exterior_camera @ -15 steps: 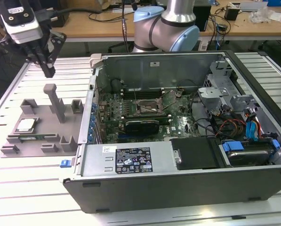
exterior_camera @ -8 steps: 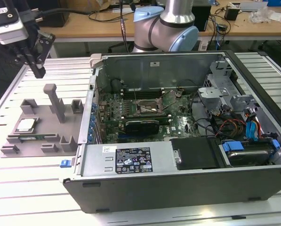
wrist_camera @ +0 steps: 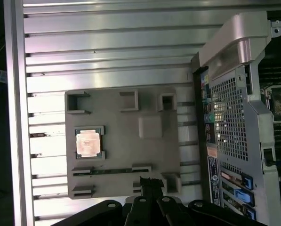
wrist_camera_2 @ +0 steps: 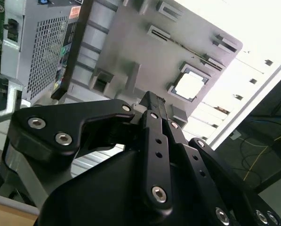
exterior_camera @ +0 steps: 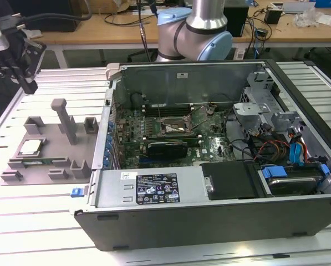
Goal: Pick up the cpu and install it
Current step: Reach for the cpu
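Note:
The cpu (exterior_camera: 30,147) is a small silver square lying flat in a recess of the grey fixture plate (exterior_camera: 49,152), at the exterior view's left. It also shows in both wrist views (wrist_camera_2: 189,86) (wrist_camera: 88,141). My gripper (exterior_camera: 30,85) hangs high above the far left corner of the table, well clear of the plate, and holds nothing. Its black fingertips (wrist_camera_2: 152,100) (wrist_camera: 147,181) look pressed together. The dark motherboard socket (exterior_camera: 173,128) with its metal frame lies inside the open computer case (exterior_camera: 209,188).
A tall grey post (exterior_camera: 64,119) and several low blocks stand on the fixture plate around the chip. The case wall (exterior_camera: 111,130) rises right beside the plate. Cables and drive cages fill the case's right half. A workbench runs along the back.

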Controlling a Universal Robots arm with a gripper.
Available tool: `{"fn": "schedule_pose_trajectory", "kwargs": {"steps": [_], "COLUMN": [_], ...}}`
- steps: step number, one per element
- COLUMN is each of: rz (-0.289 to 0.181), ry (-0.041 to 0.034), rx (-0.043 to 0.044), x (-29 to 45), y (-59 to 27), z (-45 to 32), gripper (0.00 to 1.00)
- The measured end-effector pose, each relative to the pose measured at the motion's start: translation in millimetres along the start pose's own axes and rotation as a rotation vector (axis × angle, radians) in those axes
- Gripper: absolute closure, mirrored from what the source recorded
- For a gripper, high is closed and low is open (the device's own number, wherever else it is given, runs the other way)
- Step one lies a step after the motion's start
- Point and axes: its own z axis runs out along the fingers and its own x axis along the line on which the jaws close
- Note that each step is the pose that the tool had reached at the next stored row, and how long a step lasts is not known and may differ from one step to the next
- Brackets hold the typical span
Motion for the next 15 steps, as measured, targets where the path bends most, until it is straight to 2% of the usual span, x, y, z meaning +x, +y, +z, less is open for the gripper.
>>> {"fn": "schedule_pose_trajectory", "kwargs": {"steps": [10, 12, 15], "rz": [0.0, 0.0, 0.0], "ry": [-0.0001, -0.0001, -0.0001], "rx": [0.0, -0.0001, 0.0], "x": [14.5, 20.1, 25.6], "y": [3.1, 6.9, 10.5], "z": [15.5, 23.3, 30.3], "gripper": [0.89, 0.89, 0.89]}}
